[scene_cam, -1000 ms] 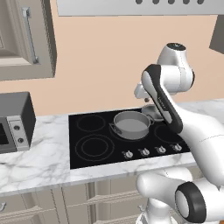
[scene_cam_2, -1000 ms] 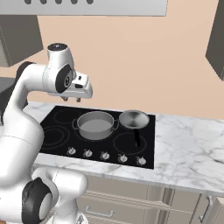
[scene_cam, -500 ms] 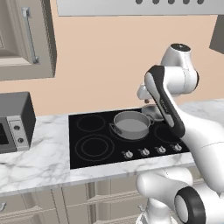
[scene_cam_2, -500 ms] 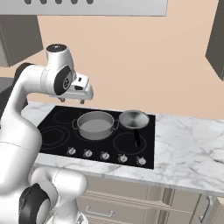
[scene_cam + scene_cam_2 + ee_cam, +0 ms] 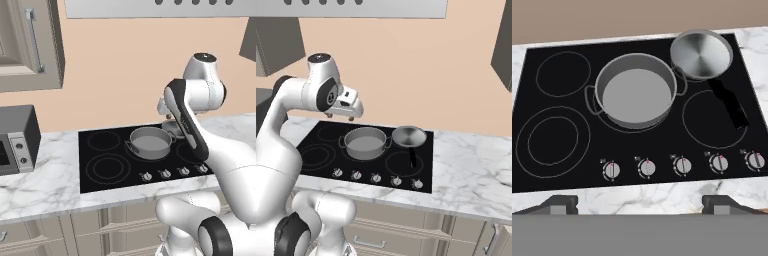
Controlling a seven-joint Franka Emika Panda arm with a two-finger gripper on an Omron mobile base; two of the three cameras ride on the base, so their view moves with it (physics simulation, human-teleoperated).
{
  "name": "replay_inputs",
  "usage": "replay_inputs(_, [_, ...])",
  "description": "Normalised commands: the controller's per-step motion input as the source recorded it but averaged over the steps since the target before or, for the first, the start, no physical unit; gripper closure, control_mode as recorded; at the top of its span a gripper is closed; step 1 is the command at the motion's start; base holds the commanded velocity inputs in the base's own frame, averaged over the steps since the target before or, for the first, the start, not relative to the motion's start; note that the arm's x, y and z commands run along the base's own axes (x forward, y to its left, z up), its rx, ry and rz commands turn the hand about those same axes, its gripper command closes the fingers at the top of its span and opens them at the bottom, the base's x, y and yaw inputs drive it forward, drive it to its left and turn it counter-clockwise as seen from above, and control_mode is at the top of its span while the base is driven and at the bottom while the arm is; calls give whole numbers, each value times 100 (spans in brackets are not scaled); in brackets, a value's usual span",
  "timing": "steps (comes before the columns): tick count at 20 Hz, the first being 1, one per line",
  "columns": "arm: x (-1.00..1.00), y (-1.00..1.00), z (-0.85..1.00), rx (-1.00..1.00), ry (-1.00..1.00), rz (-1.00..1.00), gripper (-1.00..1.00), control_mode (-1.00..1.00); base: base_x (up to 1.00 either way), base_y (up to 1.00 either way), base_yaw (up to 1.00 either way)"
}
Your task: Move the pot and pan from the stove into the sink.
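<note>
Fingers [image 5: 639, 204] spread wide above the stove [image 5: 557, 135]; pot [image 5: 635, 96] touches pan [image 5: 702, 55] (handle frontward).

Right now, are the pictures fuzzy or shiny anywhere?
Hand view: sharp all over; the pan has a soft bright sheen inside, the pot looks flat grey, the stove glass shows no glare. Left base view: even light, the stove has no glare. Right base view: crisp too, with the pot casting hardly any shadow.
</note>
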Motion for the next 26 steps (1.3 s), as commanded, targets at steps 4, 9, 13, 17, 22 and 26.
replay_inputs(4, [0,-12,-30,5,0,0,-100,-100,0,0,0])
replay_inputs(9, [0,-15,-40,7,0,0,-100,-100,0,0,0])
replay_inputs(13, [3,-8,-32,3,0,0,-100,-100,0,0,0])
replay_inputs(17, [21,0,-32,0,3,0,-100,-100,0,0,0])
replay_inputs(22, [38,0,-34,0,4,0,-100,-100,0,0,0])
replay_inputs(26, [46,-2,-32,0,4,-1,-100,-100,0,0,0])
